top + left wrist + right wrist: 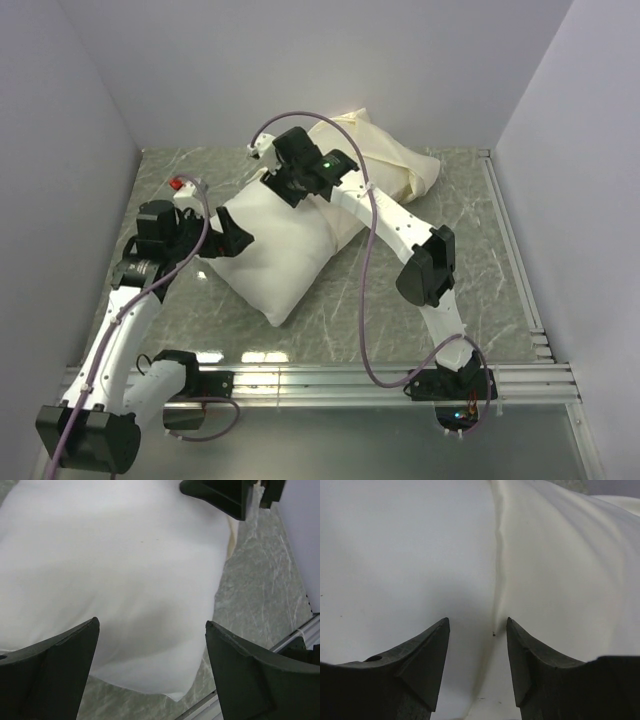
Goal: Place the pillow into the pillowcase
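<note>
Partway, I judge: only the pillow's (275,245) far end sits inside the pillowcase (395,160), whose hem lies on the pillow between my right gripper's (477,626) parted fingers, my left gripper (151,623) gaping over the pillow's near end, most of it uncovered.

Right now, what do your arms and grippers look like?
The left arm and right arm are white links with black joints, each trailing a mauve cable. The left gripper and right gripper have black wedge-shaped fingers. A green light shows on the right wrist.
</note>
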Tool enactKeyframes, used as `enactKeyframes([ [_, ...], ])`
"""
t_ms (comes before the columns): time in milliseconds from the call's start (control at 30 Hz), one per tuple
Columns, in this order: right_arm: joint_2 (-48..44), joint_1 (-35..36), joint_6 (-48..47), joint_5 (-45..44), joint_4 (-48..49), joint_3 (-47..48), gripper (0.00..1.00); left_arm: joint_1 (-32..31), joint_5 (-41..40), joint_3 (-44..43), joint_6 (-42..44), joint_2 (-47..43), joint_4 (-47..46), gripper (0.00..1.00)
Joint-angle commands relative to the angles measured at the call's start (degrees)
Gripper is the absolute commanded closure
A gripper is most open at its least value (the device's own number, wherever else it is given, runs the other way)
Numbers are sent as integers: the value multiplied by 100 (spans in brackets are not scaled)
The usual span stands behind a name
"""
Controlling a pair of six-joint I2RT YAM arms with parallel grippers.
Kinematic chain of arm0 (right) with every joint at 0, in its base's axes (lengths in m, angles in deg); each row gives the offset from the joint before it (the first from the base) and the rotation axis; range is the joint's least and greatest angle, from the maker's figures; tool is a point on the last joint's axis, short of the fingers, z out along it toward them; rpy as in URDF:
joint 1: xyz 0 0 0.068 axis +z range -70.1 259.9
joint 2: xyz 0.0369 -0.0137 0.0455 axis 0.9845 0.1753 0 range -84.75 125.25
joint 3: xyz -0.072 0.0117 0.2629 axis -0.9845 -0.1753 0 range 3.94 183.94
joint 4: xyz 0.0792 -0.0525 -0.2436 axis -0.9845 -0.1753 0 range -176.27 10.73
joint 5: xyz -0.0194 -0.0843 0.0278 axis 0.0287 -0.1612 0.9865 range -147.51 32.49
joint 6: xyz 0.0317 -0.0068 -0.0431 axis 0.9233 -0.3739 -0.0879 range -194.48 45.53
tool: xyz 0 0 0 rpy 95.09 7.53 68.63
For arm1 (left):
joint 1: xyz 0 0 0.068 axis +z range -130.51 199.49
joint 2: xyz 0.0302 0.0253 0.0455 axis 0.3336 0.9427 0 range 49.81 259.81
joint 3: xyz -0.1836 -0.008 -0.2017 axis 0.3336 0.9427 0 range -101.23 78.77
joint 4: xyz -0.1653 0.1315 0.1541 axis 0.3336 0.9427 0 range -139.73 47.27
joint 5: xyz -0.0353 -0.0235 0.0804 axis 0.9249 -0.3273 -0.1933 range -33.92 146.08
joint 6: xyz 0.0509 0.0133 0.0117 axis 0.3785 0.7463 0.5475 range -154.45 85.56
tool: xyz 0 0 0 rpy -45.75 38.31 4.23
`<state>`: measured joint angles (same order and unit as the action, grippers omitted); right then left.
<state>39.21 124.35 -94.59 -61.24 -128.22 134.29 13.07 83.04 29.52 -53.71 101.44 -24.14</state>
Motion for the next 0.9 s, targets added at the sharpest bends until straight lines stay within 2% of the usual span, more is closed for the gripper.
enactKeyframes([
  [0, 92, 64, -316, -829, 131, 141, 43, 245, -50, -84, 134, 4, 114, 6],
  [133, 277, 73, -361, -1288, 202, 246, 46, 307, 37, 56, 239, -118, -27, 6],
  [233, 278, 73, -379, -1306, 219, 246, 57, 334, 160, 310, 125, -233, -254, 7],
  [267, 269, 73, -379, -1297, 219, 255, 74, 334, 152, 450, 73, -233, -325, 7],
  [300, 251, 73, -387, -1297, 236, 246, 87, 325, 143, 495, 55, -250, -396, 9],
  [333, 208, 73, -361, -1262, 237, 246, 96, 334, 65, 531, 63, -225, -553, 11],
  [367, 173, 73, -352, -1227, 228, 246, 100, 334, 46, 601, 116, -224, -650, 12],
  [400, 146, 90, -335, -1183, 176, 263, 100, 334, 98, 645, 229, -233, -790, 12],
  [433, 68, 99, -309, -1061, 140, 272, 100, 334, 664, 689, 431, -285, -931, 14],
  [500, -82, 117, -256, -911, 70, 281, 100, 316, 1230, 1004, 1650, -504, -1598, 12],
  [533, -126, 143, -221, -815, 44, 281, 100, 282, 1198, 1171, 2150, -827, -1861, 4],
  [567, -161, 152, -186, -683, 17, 272, 100, 272, 1145, 1529, 3138, -918, -2290, 3],
  [667, -214, 178, -54, -463, -132, 325, 100, 264, 1075, 1682, 4804, -691, -2093, 1],
  [767, -311, 178, 34, -68, -229, 273, 100, 264, 1048, 1307, 5239, 134, -1645, 1],
  [867, -320, 214, 61, 205, -317, 334, 100, 36, 830, 1129, 4916, 793, -2073, 1],
])
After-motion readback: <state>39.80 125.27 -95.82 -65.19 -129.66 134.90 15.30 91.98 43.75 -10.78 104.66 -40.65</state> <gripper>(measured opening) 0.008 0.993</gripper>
